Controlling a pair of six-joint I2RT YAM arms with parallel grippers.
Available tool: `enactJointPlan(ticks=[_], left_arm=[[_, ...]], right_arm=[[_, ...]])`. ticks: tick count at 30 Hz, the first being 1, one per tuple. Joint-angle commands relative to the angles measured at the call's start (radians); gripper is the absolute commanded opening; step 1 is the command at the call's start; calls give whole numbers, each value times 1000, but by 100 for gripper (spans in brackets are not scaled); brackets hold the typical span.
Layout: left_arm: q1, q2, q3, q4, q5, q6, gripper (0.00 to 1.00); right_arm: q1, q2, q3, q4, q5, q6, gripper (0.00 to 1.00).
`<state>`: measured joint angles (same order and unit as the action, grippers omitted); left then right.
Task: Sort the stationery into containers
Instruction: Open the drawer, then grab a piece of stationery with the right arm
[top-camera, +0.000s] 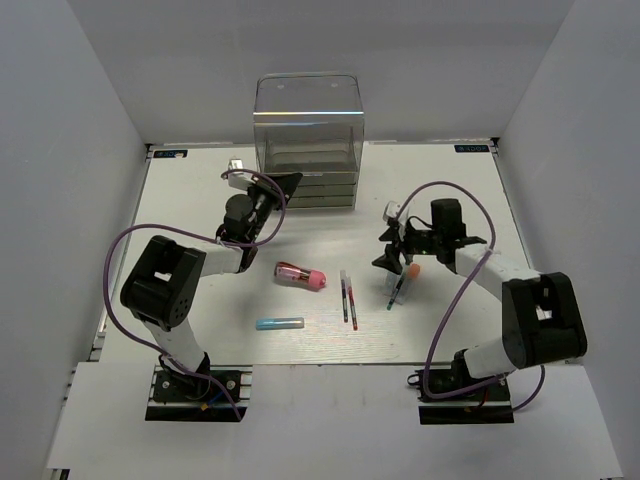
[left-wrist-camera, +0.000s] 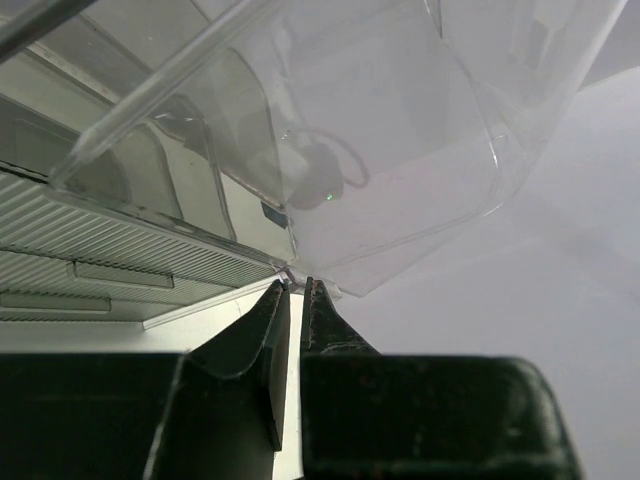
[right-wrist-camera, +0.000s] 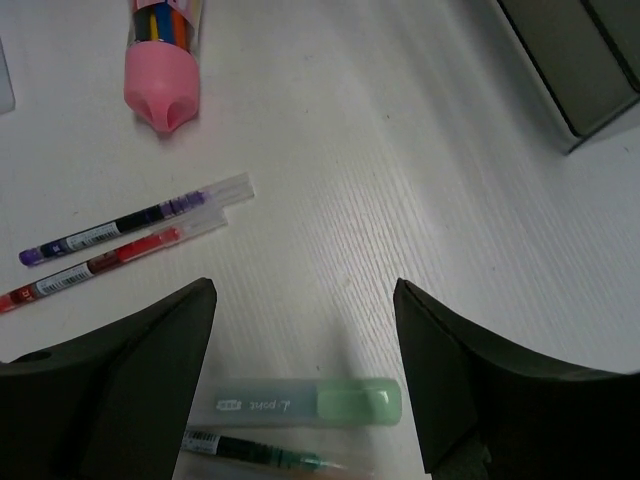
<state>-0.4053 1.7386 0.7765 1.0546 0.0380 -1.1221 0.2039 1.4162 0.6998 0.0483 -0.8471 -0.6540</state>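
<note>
Stationery (top-camera: 348, 300) is all loose on the table (top-camera: 200, 200), none of it in the organiser (top-camera: 307, 140).

- Table: white top with a fine grain. Plain pale walls (top-camera: 80, 100) close it in on the left, the right and the far side.
- Organiser stands at the far edge, centre, with a clear box on top and shallow drawers below.
- Mid-table: pink tube (top-camera: 300, 275) lying flat, coloured sticks visible inside its clear body.
- Blue stick (top-camera: 280, 323) lies nearer my bases, apart from the rest.
- Purple pen (top-camera: 344, 297) and red pen (top-camera: 353, 308) lie side by side, right of the tube.
- My right gripper (right-wrist-camera: 303, 300) has its jaws spread wide and holds nothing. It hangs over the green marker (right-wrist-camera: 310, 402) and the thin green pen (right-wrist-camera: 260, 455), which lie flat, just beside each other.
- Orange-capped marker (top-camera: 411, 268) sits right at that gripper.
- My left gripper (left-wrist-camera: 295, 290) is up at the organiser's left front, jaws closed to a sliver. The tips meet at the corner of a clear plastic part. I can't tell if they pinch it.
- Purple cables (top-camera: 115, 270) loop off both arms.
</note>
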Motion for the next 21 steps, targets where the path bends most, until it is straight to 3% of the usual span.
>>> enactJointPlan(ticks=[1, 9, 21], left_arm=[[-9, -83, 52, 74, 4, 33, 2], [-9, -93, 43, 111, -16, 4, 2], [-18, -83, 52, 145, -26, -38, 2]], right_arm=[[70, 58, 93, -11, 9, -70, 78], [229, 141, 171, 45, 149, 33, 74], [408, 184, 165, 122, 319, 146, 82]])
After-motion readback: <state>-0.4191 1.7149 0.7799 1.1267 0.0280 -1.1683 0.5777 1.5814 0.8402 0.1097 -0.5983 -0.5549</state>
